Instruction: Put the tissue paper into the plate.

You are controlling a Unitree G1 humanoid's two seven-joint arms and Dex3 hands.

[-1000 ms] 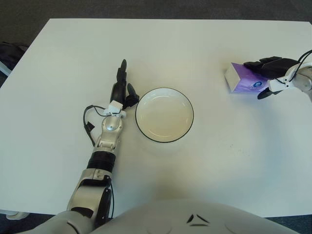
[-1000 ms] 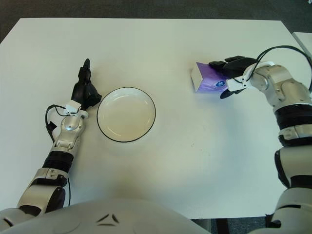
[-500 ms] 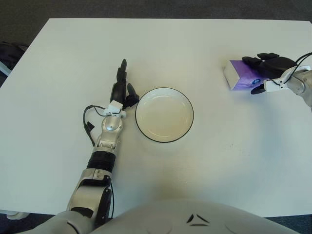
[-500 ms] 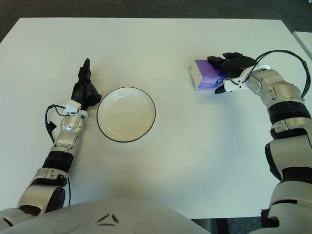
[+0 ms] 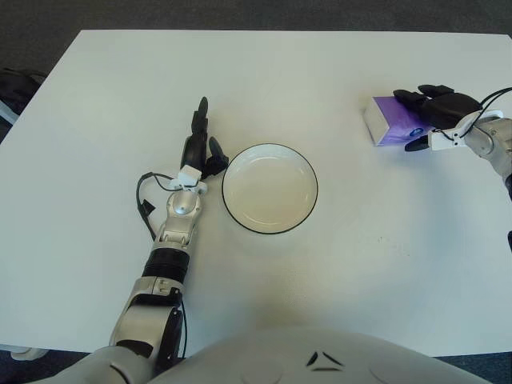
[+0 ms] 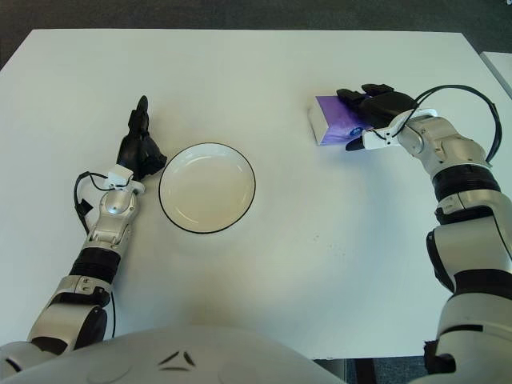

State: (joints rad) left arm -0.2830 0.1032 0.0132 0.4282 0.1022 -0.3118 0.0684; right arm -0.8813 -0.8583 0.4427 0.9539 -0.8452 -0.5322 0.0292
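Two dark fingers of my right hand (image 6: 374, 110) are showing, reaching over the far side of the tissue paper (image 6: 334, 120), with the thumb tucking in at its near edge, so I'm reading that as a grip closing around the pack, though I can't tell how firmly it is pressing. One purple pack is all I'm seeing, and it is sitting on the table (image 6: 336, 240) at the far right, well apart from the plate (image 6: 207, 188). One plate too, white with a dark rim, lying near the middle with nothing in it. My left hand (image 5: 202, 148) is showing just beside the plate's left edge, the fingers stretching out together away from me and only the thumb near the rim, holding nothing. Two arms are reaching out, the left one stretching up from the near edge, the right one bending in from the right side.
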